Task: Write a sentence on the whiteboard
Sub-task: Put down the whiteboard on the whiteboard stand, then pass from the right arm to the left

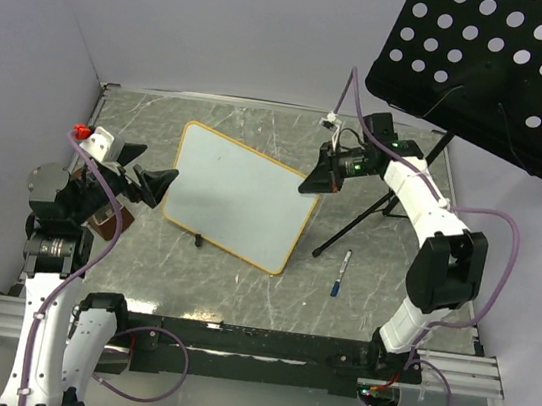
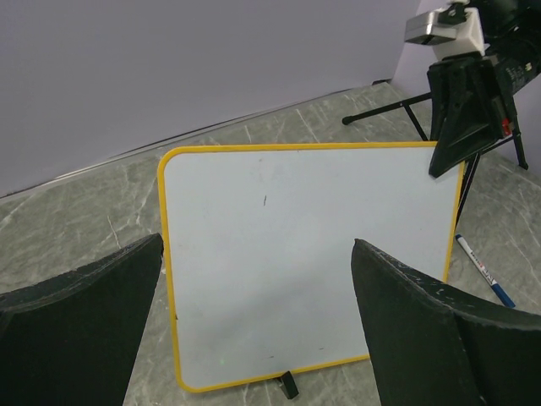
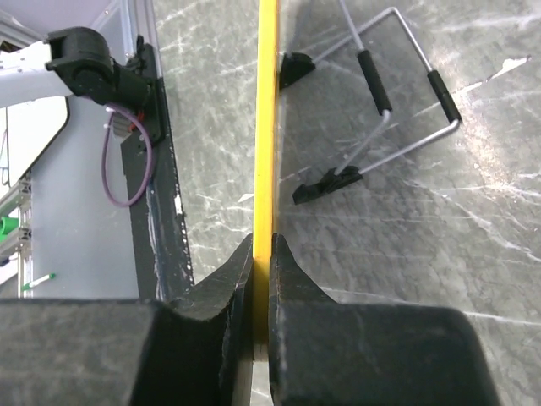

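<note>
The whiteboard (image 1: pixel 240 197) is held tilted above the counter (image 1: pixel 237 299), its face blank but for a faint speck, with no sentence written yet. The right fingers (image 3: pixel 296 288) pinch the yellow frame at its upper right corner. The left fingers (image 2: pixel 423 330) gape wide near its left side, holding nothing. The marker (image 1: pixel 341 271) lies on the counter beyond the board's right edge. That thin edge grip could slip or twist and drop the board, and a left arm reaching across for the marker might knock it.

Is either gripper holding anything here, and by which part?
The right gripper pinches the whiteboard by its frame edge near one corner; the left gripper is open and holds nothing.
</note>
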Motion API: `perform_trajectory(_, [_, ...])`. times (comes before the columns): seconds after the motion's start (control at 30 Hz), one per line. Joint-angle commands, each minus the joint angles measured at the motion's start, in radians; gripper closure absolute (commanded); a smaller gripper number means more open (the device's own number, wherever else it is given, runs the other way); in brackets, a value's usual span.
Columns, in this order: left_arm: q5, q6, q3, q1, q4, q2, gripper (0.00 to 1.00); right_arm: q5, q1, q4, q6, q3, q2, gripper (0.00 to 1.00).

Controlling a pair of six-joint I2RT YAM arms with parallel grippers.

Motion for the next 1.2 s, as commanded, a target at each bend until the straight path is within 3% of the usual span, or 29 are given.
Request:
perform_trajectory(0.0, [0.016,-0.019,0.003,-0.001,0.004,0.0,0.03,-0.128,-0.038,0.141,0.055,0.028,-0.147,1.0])
perform_trajectory(0.33, [0.016,-0.016,-0.009,-0.001,0.006,-0.002,0.03,-0.163,-0.058,0.161,0.127,0.084,-0.184,1.0])
perform_trajectory(0.83, [0.038,-0.025,-0.023,-0.001,0.021,0.023,0.04,-0.157,-0.041,0.28,0.181,0.169,-0.081,1.0])
perform_trajectory(1.0, [0.039,-0.064,-0.072,0.002,0.113,0.07,0.04,-0.154,-0.036,0.276,0.14,0.14,-0.054,1.0])
perform_trajectory(1.17, [0.307,-0.136,-0.074,0.092,0.332,0.266,0.03,-0.169,-0.036,0.286,0.115,0.108,-0.038,1.0])
